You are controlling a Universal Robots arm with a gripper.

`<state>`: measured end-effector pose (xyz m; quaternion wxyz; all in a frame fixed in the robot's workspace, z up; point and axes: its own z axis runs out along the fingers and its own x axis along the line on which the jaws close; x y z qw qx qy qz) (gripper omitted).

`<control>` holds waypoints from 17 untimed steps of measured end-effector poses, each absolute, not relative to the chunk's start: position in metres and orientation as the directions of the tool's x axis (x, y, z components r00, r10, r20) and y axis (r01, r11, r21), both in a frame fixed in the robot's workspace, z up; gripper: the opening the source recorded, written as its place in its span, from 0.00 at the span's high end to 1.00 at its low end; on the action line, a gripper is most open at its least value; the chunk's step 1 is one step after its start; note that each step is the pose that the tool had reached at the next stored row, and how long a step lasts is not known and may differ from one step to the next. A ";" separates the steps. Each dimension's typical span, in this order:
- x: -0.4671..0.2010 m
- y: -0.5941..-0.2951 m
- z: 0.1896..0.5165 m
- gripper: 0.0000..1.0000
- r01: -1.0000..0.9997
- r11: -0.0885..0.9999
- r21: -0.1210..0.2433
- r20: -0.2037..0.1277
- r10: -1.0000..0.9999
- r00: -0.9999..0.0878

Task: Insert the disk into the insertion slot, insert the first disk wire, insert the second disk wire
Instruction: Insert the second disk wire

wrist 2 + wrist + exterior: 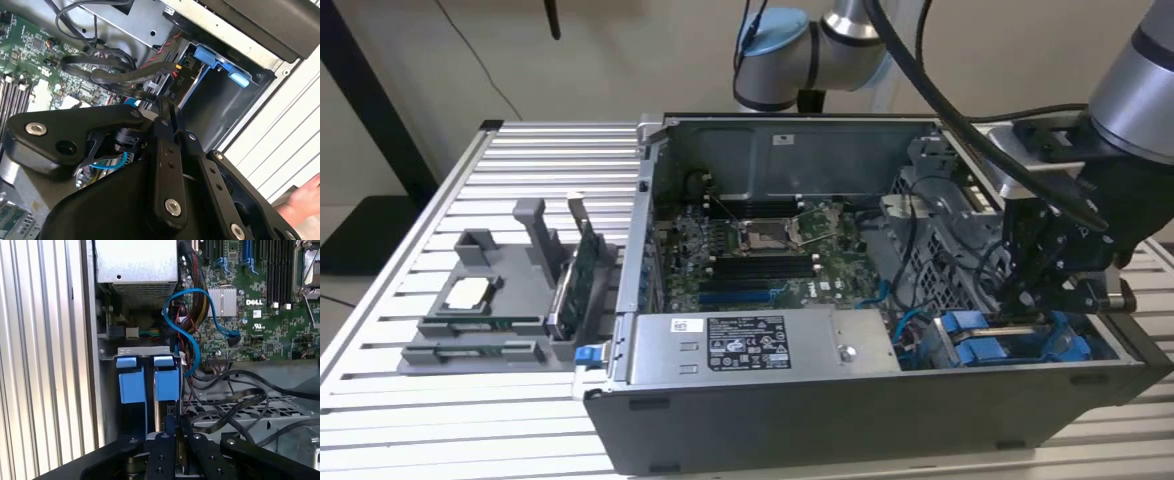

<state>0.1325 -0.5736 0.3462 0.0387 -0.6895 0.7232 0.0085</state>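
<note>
My gripper (1021, 315) reaches down into the open computer case at the exterior view's right, just above the insertion slot (1014, 350). Bright blue carrier plastic (131, 380) sits in that dark metal bay, also seen as blue carrier plastic (215, 56); the disk's silver face is hidden. The gripper (172, 422) is shut, its fingers pressed together beside the blue tabs. In the second wrist view the gripper (164, 107) ends among black flat wires (120, 75); I cannot tell whether it pinches one. A blue wire (192, 335) loops from the motherboard toward the bay.
The grey labelled power-supply box (747, 340) lies along the case front, the green motherboard (761, 250) behind it. A grey fixture (507, 300) with an upright green card stands on the slatted table (454, 420) at the exterior view's left. A hand (305, 200) shows outside the case.
</note>
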 end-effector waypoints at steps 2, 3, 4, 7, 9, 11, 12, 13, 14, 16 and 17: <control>0.132 -0.574 0.346 0.84 -0.998 0.049 -0.044 -0.068 -0.997 -0.046; 0.132 -0.574 0.345 0.84 -0.998 0.049 -0.044 -0.068 -0.997 -0.046; 0.132 -0.574 0.345 0.84 -0.998 0.049 -0.045 -0.068 -0.997 -0.046; 0.133 -0.574 0.343 0.84 -0.998 0.049 -0.048 -0.068 -0.997 -0.046; 0.132 -0.574 0.342 0.84 -0.997 0.049 -0.051 -0.069 -0.997 -0.045; 0.132 -0.574 0.340 0.84 -0.997 0.049 -0.054 -0.068 -0.997 -0.045; 0.132 -0.574 0.339 0.84 -0.997 0.049 -0.055 -0.068 -0.997 -0.045; 0.132 -0.574 0.337 0.84 -0.997 0.049 -0.056 -0.067 -0.997 -0.045; 0.132 -0.574 0.337 0.84 -0.997 0.049 -0.057 -0.067 -0.997 -0.045; 0.133 -0.574 0.337 0.83 -0.997 0.049 -0.057 -0.069 -0.997 -0.045; 0.133 -0.574 0.338 0.83 -0.997 0.049 -0.057 -0.069 -0.997 -0.045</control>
